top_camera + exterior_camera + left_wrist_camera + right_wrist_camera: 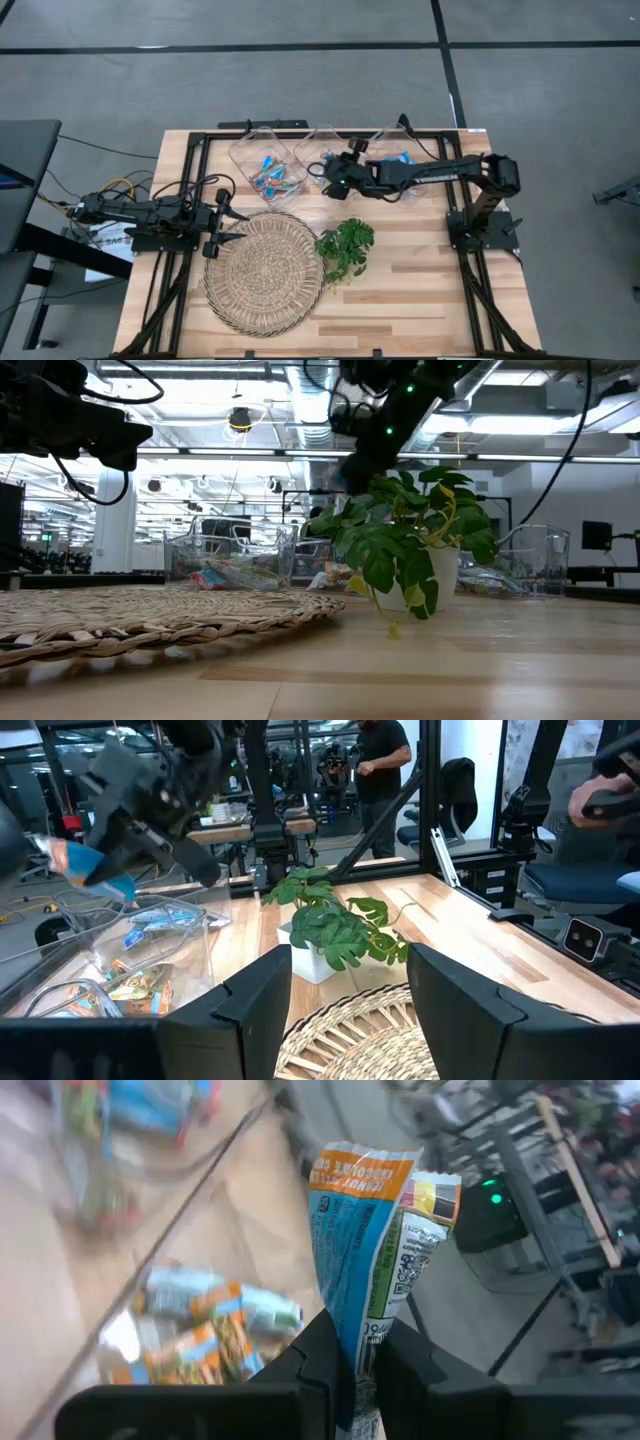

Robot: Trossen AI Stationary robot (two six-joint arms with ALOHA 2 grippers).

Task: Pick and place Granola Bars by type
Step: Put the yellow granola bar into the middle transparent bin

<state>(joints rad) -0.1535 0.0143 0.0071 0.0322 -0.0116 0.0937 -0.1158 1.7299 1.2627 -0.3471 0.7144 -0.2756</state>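
My right gripper (333, 178) hangs above the middle clear container (322, 150) at the table's far edge, shut on a blue and white granola bar (360, 1230) with an orange end. The left wrist view shows the same bar (82, 860) in the air over the containers. More bars (268, 175) lie in the left container, mixed blue and multicoloured. Others (195, 1335) lie below the held bar. My left gripper (234, 223) waits open at the left rim of the woven mat (265, 270), touching nothing. My right gripper pinches the blue and white bar between its two fingers at one end of the wrapper (352, 1320). The rest of the bar sticks out past the fingertips, its orange end (360, 1165) farthest away. The bar is lifted clear of the containers and the table.
Three clear containers stand in a row along the far edge; the right one (400, 158) lies under my right arm. A green leafy plant in a small white pot (345, 245) stands right of the round woven mat. Black frame rails (190, 160) border the table.
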